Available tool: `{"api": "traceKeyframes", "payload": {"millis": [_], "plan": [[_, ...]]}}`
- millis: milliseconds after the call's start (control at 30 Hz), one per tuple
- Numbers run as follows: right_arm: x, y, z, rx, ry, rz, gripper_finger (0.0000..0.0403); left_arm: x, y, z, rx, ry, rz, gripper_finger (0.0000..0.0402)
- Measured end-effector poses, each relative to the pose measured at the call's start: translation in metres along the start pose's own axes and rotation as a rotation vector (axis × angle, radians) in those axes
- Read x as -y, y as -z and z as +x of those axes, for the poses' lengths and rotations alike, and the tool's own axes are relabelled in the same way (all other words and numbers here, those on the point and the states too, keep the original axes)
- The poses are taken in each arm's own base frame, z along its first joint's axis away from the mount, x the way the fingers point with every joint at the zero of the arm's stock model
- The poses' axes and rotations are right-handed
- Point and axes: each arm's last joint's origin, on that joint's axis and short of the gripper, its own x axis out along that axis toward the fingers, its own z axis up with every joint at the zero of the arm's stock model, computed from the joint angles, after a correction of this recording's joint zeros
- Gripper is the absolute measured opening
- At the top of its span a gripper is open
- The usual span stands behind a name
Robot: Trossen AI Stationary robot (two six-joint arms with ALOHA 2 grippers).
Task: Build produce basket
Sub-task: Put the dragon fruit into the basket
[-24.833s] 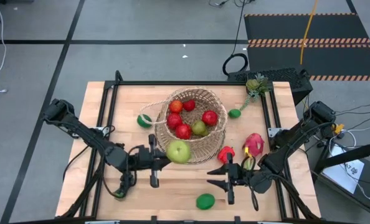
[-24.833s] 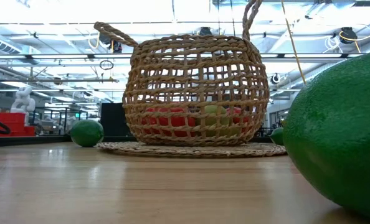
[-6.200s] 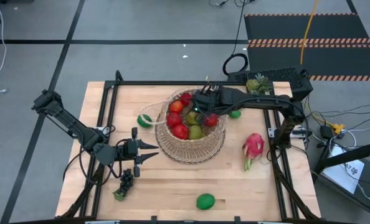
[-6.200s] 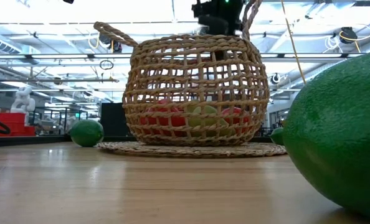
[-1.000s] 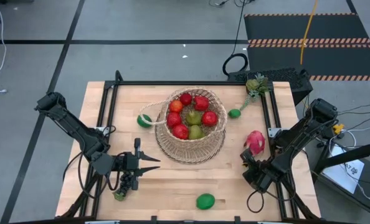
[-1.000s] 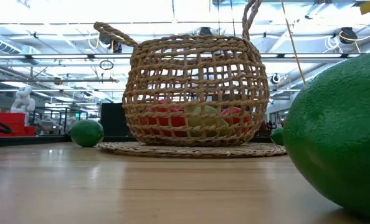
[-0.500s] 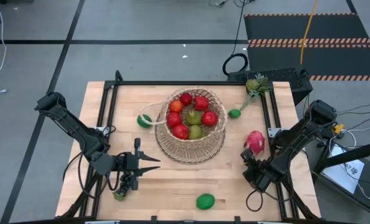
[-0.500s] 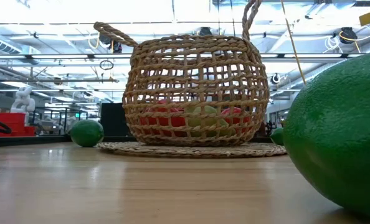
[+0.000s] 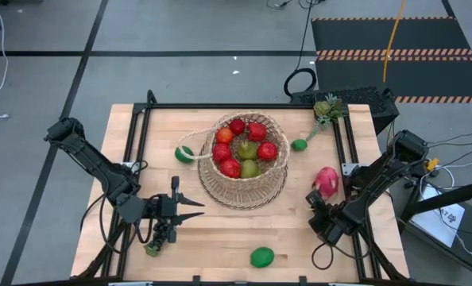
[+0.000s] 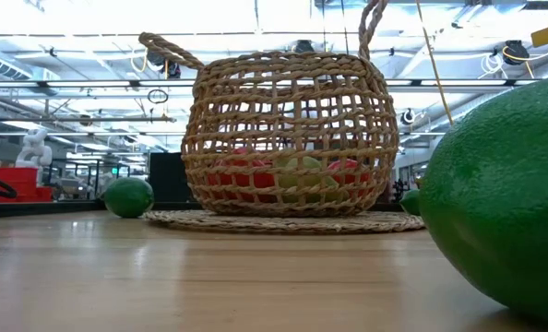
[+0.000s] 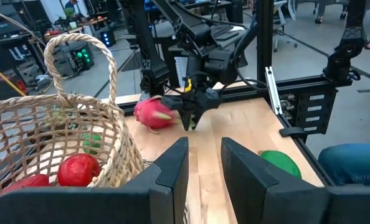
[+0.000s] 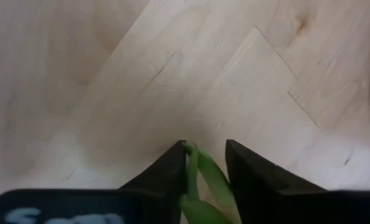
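Right end effector [image 12: 205, 163] pinches the dragon fruit's [image 9: 326, 180] green leaves right of the basket [image 9: 244, 189]; left end effector [image 9: 195, 209] hovers, fingers narrowly parted.

left hand [image 9: 190, 208]: high over table, fingers narrowly parted | right hand [image 9: 315, 202]: low, pinching
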Motion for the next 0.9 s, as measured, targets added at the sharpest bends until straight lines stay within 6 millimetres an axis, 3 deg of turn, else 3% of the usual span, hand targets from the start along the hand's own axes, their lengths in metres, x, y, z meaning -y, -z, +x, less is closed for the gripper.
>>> {"api": "traceKeyframes", "payload": {"millis": [300, 900], "plan": [[0.001, -0.001, -0.002, -0.008, 0.001, 0.006, 0.0011, 0.0, 0.0, 0.0, 0.002, 0.0, 0.003, 0.0097], [0.02, -0.05, -0.061, 0.247, 0.17, 0.114, 0.0011, 0.009, -0.011, -0.002, 0.123, 0.002, 0.087, 0.0097]]}}
